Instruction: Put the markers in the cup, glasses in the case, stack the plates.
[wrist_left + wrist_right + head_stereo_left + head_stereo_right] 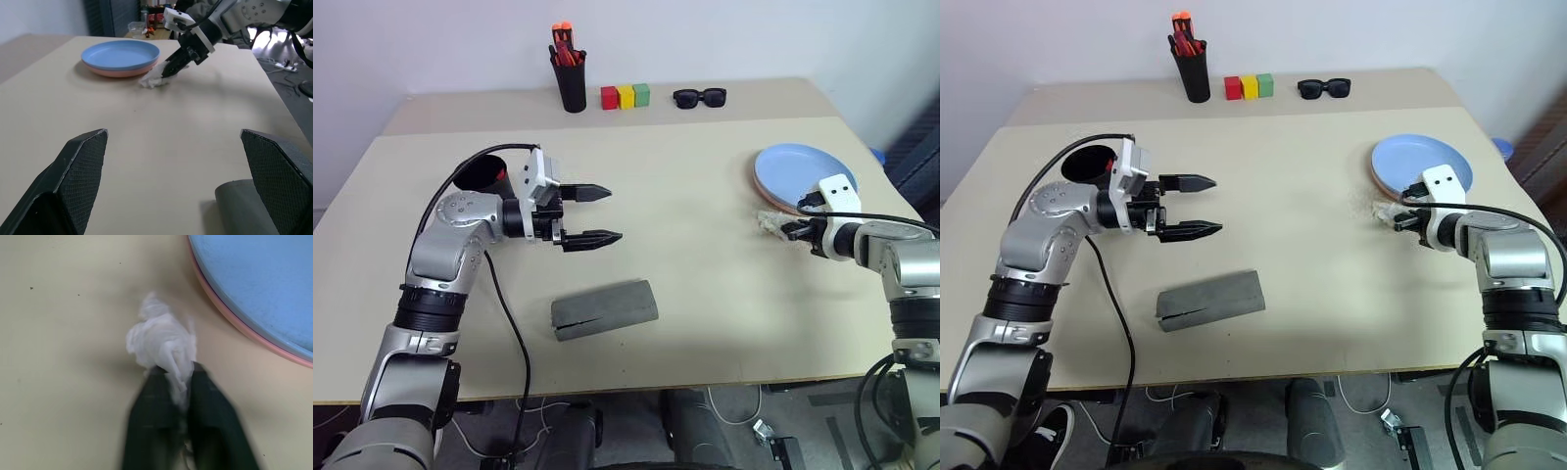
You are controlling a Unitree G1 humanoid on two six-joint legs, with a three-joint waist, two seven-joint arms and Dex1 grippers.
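Note:
The light blue plate lies stacked on the salmon pink plate at the table's right side. Just in front of them my right gripper is shut on a crumpled white tissue that rests on the table. My left gripper hovers open over the left middle of the table, pointing right, with nothing between its fingers. Behind my left arm stands the black cup; a bit of red shows inside it, but no markers can be made out. The grey case lies shut near the front. The glasses are in view.
Along the back edge stand a black pen holder with orange-capped markers, three coloured blocks and black sunglasses. Open tabletop lies between the case and the plates.

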